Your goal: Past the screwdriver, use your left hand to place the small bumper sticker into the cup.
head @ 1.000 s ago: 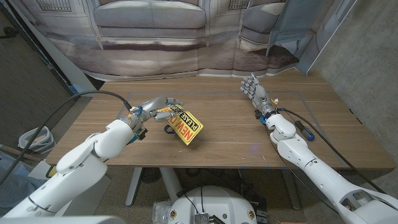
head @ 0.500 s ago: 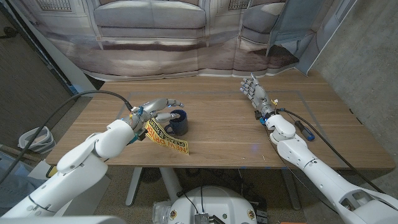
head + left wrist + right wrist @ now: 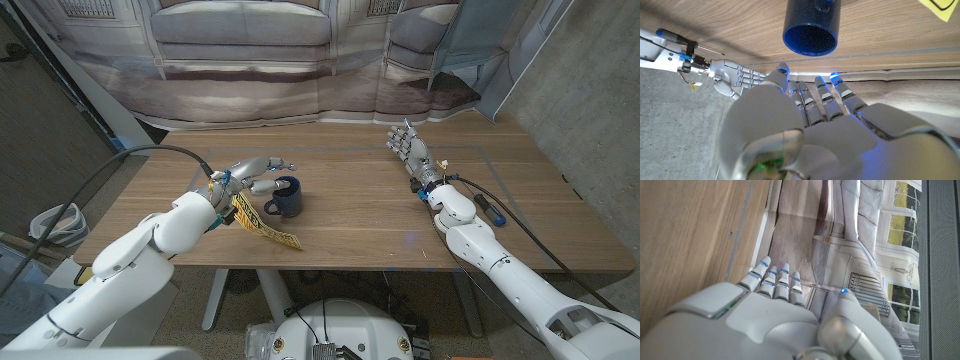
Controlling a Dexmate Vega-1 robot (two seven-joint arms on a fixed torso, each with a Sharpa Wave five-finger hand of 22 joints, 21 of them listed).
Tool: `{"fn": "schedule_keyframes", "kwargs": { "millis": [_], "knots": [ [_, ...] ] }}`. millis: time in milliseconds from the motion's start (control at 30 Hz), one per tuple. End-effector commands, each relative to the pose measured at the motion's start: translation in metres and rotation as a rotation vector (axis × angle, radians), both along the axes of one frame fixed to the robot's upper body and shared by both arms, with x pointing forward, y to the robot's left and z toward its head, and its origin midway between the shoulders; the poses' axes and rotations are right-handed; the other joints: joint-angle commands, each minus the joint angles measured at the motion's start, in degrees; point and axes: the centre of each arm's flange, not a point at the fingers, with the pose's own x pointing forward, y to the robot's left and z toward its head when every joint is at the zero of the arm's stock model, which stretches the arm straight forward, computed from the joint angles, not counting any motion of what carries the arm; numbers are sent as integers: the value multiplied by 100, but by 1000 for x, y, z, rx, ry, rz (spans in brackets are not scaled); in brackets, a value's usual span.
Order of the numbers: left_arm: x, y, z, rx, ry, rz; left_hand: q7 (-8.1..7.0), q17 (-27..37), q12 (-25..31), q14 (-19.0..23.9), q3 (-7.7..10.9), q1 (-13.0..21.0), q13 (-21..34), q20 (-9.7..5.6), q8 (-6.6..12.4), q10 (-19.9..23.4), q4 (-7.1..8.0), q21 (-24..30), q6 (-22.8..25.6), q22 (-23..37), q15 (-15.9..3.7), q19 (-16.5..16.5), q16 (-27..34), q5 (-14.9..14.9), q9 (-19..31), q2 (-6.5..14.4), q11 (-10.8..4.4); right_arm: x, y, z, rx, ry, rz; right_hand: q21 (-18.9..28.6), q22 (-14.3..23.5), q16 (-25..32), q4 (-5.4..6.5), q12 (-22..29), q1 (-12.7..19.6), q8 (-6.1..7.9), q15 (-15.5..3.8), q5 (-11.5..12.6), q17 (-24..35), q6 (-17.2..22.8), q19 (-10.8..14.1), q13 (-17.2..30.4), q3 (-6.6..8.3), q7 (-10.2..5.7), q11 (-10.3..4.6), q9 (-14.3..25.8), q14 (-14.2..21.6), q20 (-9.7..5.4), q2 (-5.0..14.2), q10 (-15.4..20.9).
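A dark blue cup (image 3: pixel 285 196) stands upright on the wooden table (image 3: pixel 360 215), and its mouth (image 3: pixel 809 40) shows nothing inside. My left hand (image 3: pixel 256 171) hovers just left of it with fingers spread, holding nothing. The small yellow bumper sticker (image 3: pixel 266 226) hangs from my left wrist down to the table in front of the cup; its corner (image 3: pixel 939 7) shows in the left wrist view. My right hand (image 3: pixel 411 148) stands open at the far right. A blue-handled screwdriver (image 3: pixel 492 209) lies beside my right forearm.
A printed backdrop of a sofa (image 3: pixel 300 60) hangs behind the table's far edge. A black cable (image 3: pixel 120 170) loops over my left arm. The sticker's lower end lies close to the table's front edge (image 3: pixel 330 267).
The sticker stayed on my left hand: it was over the cup, then dropped toward the front edge, uncovering the cup. My left fingers spread slightly. The right arm stayed still.
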Motion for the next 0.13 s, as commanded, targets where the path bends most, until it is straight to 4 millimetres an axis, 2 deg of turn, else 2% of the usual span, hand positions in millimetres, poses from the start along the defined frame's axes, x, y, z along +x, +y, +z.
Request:
{"fn": "schedule_keyframes", "kwargs": {
  "millis": [33,133],
  "knots": [
    [-4,1,3,-11,-24,-4,-11,9,47,-32,-4,-61,17,14,-1,-4,21,-19,-26,14,-241,-19,43,21,1,2,-15,-2,0,1,6,-1,0,-15,24,-13,-8,2,26,-26,4,-11,25,37,37,34,-29,-16,-9,29,28,-11,66,40],
    [-5,3,2,-17,-35,-5,-8,8,48,-35,-7,-67,17,36,0,-9,22,-25,-28,14,-230,-30,44,21,1,0,-5,-2,0,1,0,-3,0,-19,24,-14,-9,1,26,-25,3,-11,25,38,35,34,-30,-16,-11,29,28,-11,67,38]
  ]
}}
